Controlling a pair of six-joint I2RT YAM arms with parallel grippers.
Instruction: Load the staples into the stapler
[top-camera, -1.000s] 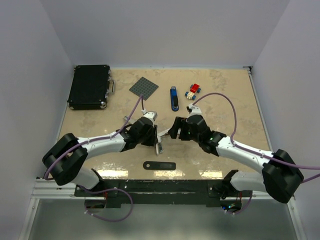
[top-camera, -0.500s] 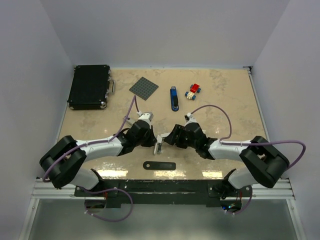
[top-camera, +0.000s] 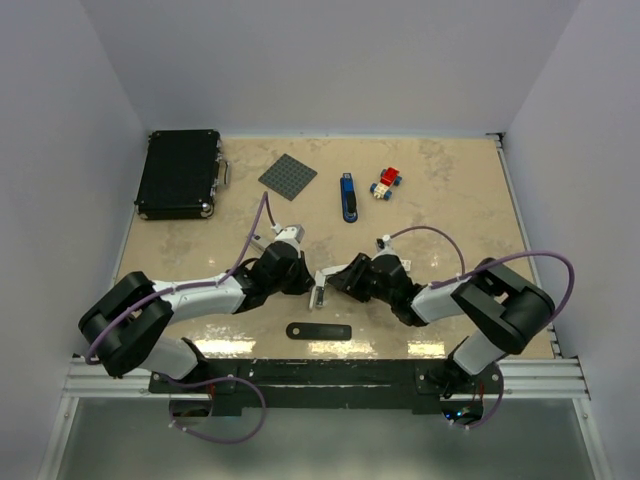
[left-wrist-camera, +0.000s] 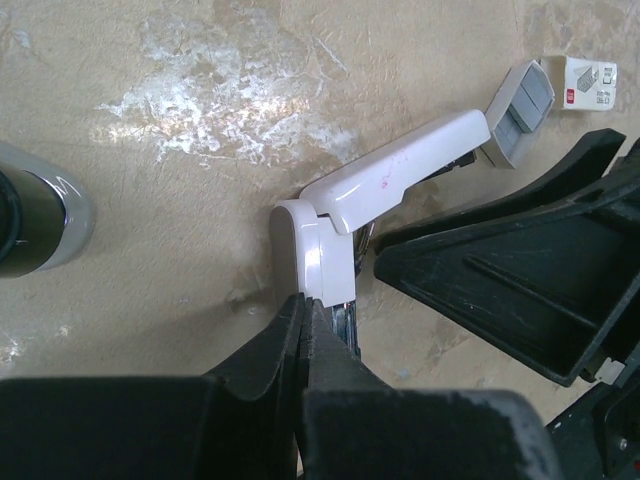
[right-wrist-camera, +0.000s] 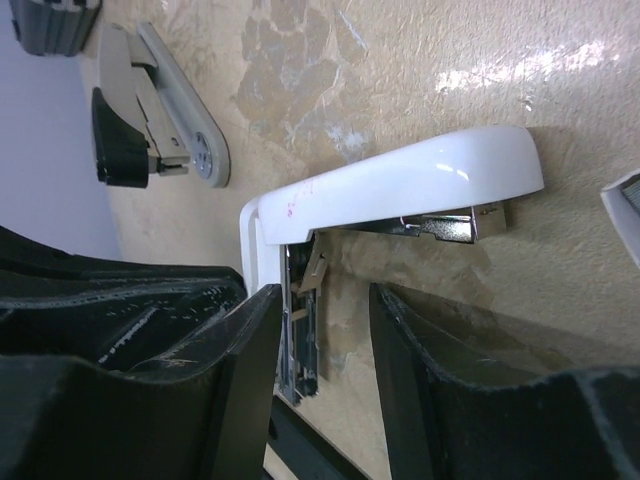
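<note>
The white stapler (top-camera: 318, 288) lies open on the table between both grippers, its lid (left-wrist-camera: 400, 175) swung away from the metal magazine (right-wrist-camera: 300, 340). My left gripper (top-camera: 308, 283) is shut on the stapler's hinge end (left-wrist-camera: 305, 300). My right gripper (top-camera: 333, 283) is open (right-wrist-camera: 325, 295), with one finger on each side of the magazine. The staples show in the left wrist view as a grey piece (left-wrist-camera: 522, 100) and a white, red-marked piece (left-wrist-camera: 590, 82) just past the lid's tip. One edge shows in the right wrist view (right-wrist-camera: 625, 205). The right arm partly hides them in the top view.
A flat black piece (top-camera: 318, 331) lies near the front edge. At the back are a black case (top-camera: 180, 172), a grey studded plate (top-camera: 288, 176), a blue and black tool (top-camera: 347, 198) and a toy-brick car (top-camera: 386, 181).
My right gripper has moved down and left to straddle the stapler, with its arm folded in closer. My left gripper and the stapler have barely moved.
</note>
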